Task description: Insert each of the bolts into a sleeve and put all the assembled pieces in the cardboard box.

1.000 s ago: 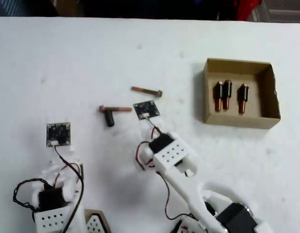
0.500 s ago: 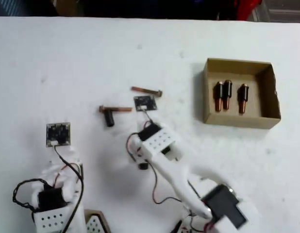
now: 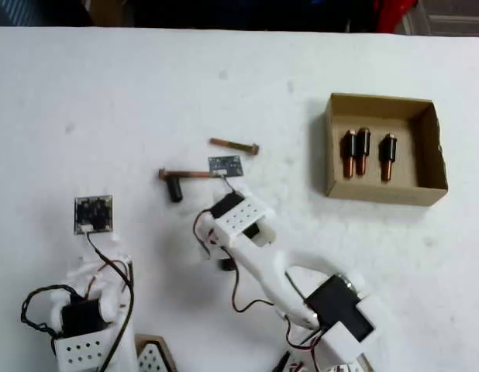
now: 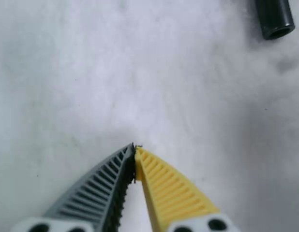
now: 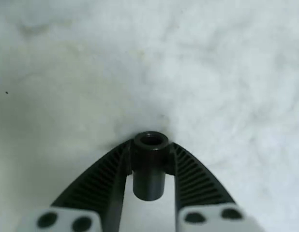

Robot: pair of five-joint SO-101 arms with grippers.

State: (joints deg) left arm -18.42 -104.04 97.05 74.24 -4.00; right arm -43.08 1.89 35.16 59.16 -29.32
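1. Black ribbed fingers of the right gripper point(image 5: 149, 145) clamp a short black sleeve point(image 5: 149, 169) between them. Its open bore points up towards the wrist camera.
2. The left gripper point(image 4: 135, 151) has one grey and one yellow finger, and they meet at their tips with nothing between them. In the high view the left arm point(image 3: 84, 318) sits at the lower left of the frame.
3. The right arm point(image 3: 247, 232) runs from the lower right up towards the middle of the high view.
4. A loose sleeve point(image 3: 174, 189) lies left of centre, just below a copper-coloured bolt point(image 3: 185, 174) that lies crosswise. I cannot tell whether they touch.
5. A second bolt point(image 3: 234, 145) lies a little higher in the frame, apart from the first.
6. The cardboard box point(image 3: 379, 191) stands at the right of the frame. Three assembled pieces point(image 3: 363, 151) lie side by side inside it.
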